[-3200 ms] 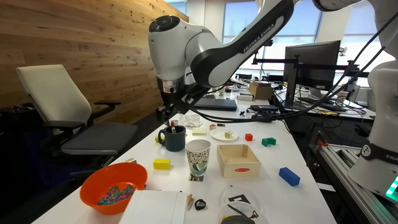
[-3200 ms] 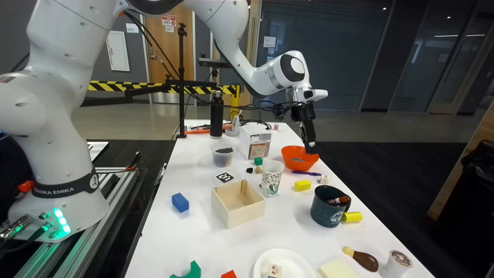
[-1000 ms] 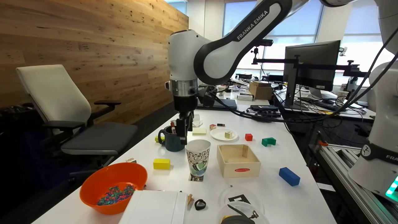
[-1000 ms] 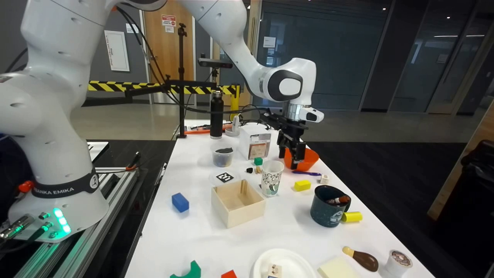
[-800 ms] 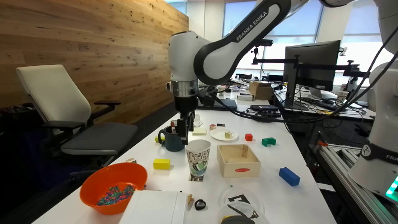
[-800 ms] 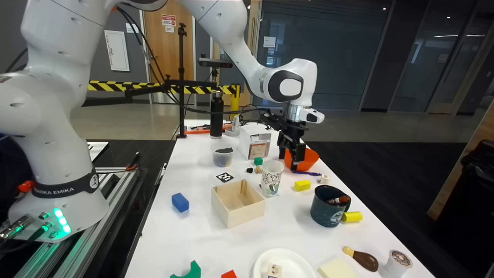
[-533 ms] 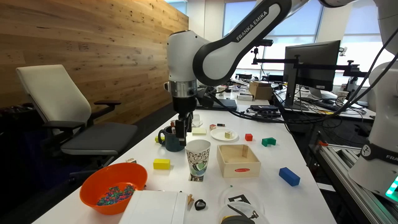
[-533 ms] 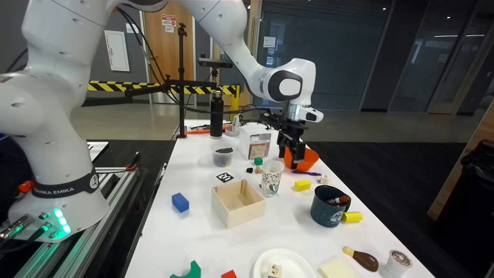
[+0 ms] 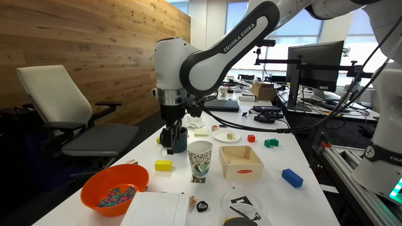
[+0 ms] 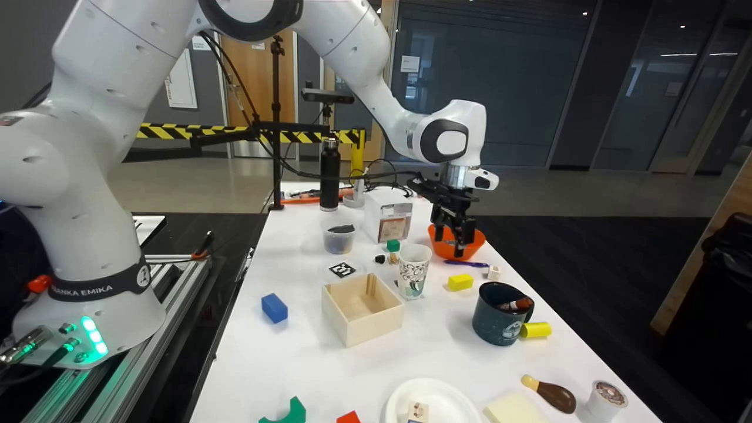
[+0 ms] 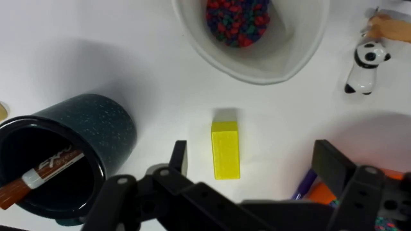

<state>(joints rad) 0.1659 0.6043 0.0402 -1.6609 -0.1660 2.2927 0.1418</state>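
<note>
My gripper hangs open above the table, pointing down, with nothing held. In the wrist view a yellow block lies on the white surface below, seen between the fingers and nearer the left one. The block shows apart from the gripper in both exterior views. A dark speckled mug with a brown marker in it stands left of the fingers. Beyond the block is a white paper cup with coloured bits inside. A purple pen is partly hidden by the right finger.
An orange bowl of coloured bits stands near the table edge. A wooden box is beside the patterned cup. A blue block, a white plate and a yellow cylinder also lie about. In the wrist view is a panda figure.
Earlier the gripper was tilted and higher; it then swung upright. Over the last half second it has shifted away from the paper cup and lower. The table objects look unmoved.
</note>
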